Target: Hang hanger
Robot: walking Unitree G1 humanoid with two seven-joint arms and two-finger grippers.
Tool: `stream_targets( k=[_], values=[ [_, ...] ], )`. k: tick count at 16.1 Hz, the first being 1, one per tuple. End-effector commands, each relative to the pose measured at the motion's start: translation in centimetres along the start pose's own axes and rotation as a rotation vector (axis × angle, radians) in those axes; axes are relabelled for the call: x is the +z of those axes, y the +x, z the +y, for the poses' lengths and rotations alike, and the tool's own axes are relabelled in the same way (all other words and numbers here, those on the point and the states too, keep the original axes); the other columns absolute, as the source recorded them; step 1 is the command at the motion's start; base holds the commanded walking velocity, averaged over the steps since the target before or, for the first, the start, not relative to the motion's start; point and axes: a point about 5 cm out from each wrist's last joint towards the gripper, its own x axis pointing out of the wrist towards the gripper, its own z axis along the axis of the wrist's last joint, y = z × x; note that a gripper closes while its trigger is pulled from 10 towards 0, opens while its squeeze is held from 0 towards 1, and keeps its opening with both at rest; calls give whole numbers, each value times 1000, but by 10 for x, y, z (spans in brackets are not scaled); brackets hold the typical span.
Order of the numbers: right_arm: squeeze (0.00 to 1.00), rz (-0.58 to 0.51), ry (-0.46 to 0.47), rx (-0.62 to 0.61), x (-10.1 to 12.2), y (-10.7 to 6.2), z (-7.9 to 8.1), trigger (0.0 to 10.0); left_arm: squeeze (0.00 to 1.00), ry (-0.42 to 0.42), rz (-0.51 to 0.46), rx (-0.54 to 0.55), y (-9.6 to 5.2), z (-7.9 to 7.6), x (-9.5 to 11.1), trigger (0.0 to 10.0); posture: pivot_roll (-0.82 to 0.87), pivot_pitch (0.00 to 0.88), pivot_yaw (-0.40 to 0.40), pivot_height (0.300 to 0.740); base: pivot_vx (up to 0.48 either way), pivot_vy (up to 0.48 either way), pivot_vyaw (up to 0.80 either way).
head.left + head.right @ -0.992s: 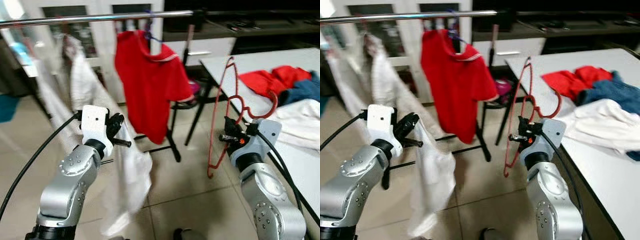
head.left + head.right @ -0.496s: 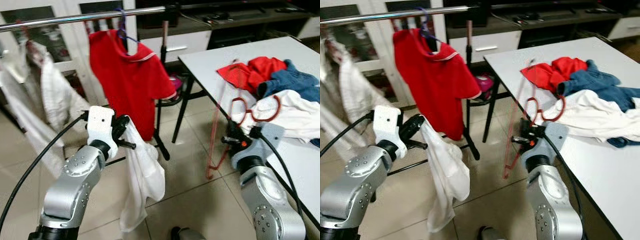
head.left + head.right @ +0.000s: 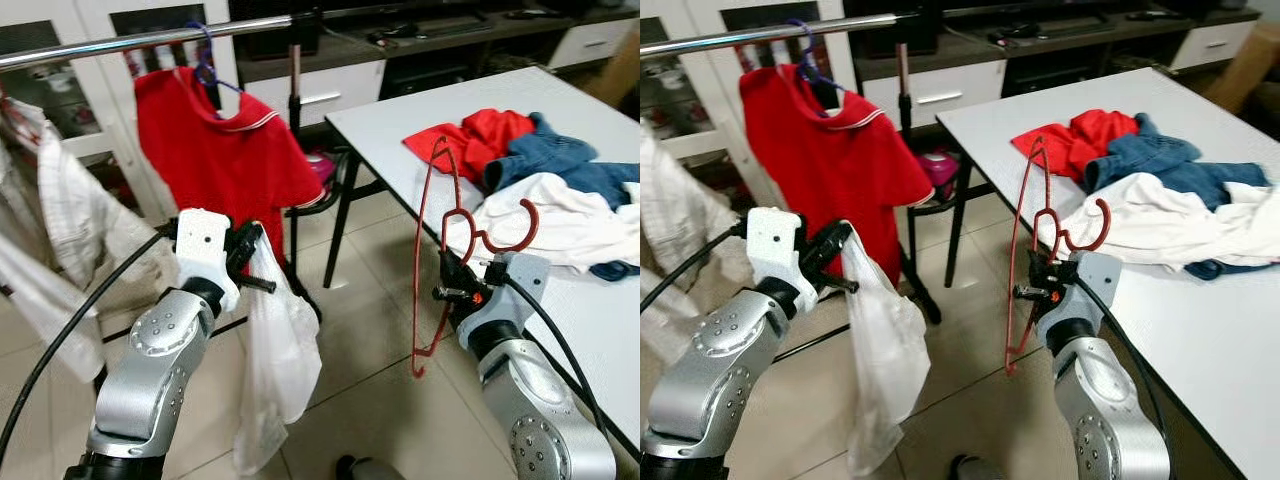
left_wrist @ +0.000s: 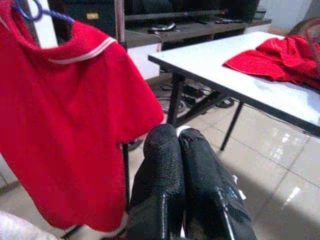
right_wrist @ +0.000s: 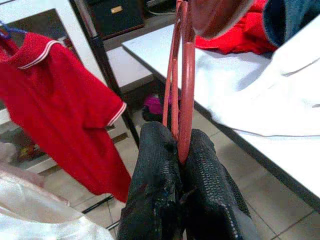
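Right claw (image 3: pixel 445 290): fingers pressed together on the wire of a red hanger (image 3: pixel 432 250), held upright just off the table's near-left edge, hook curling over the claw toward the table. The right wrist view adds the grip itself: one strand of the wire pinched between the black pads (image 5: pixel 155 165).

Left claw (image 3: pixel 250 262): clamped on a white garment (image 3: pixel 275 360) that hangs limp toward the tiled floor (image 3: pixel 370 390). The left wrist view shows the fingers (image 4: pixel 162 175) pressed tight together, with a sliver of white between them.

Table (image 3: pixel 420 125): white; a heap of red, blue and white clothes (image 3: pixel 530 170) lies toward its right side, the left corner bare.

Open floor lies between the two arms and runs on to the rack.

Rail (image 3: pixel 150 38): a metal bar crossing above, carrying a red shirt (image 3: pixel 225 160) on a blue hanger (image 3: pixel 205 60); pale clothing (image 3: pixel 50 230) hangs further left.
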Motion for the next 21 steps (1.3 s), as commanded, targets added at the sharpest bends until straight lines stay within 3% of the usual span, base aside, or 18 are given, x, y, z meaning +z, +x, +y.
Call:
stream_targets(
  k=[1,4,9,13,16,21],
  values=[
    [0,-28,3,-15,5,-2,0,10000,0,5,64,45,0,4,-6,10000,14,7,-18,740,0,0,-800],
    [0,0,-19,-10,4,0,0,10000,0,-1,67,-83,1,-3,-3,10000,14,1,-14,740,0,0,-800],
    [0,9,-8,60,7,2,11,10000,0,43,55,-61,1,0,-1,10000,20,3,-17,740,0,0,-800],
    [0,16,-13,63,7,2,12,10000,0,48,49,-57,2,2,0,10000,22,9,-19,740,0,0,-788],
    [0,6,35,43,8,2,11,10000,0,54,49,-56,2,1,0,10000,23,17,-19,740,0,0,-788],
    [0,22,0,38,7,1,11,10000,0,47,34,-65,2,0,2,10000,16,26,-23,740,0,0,-788]
  ],
)
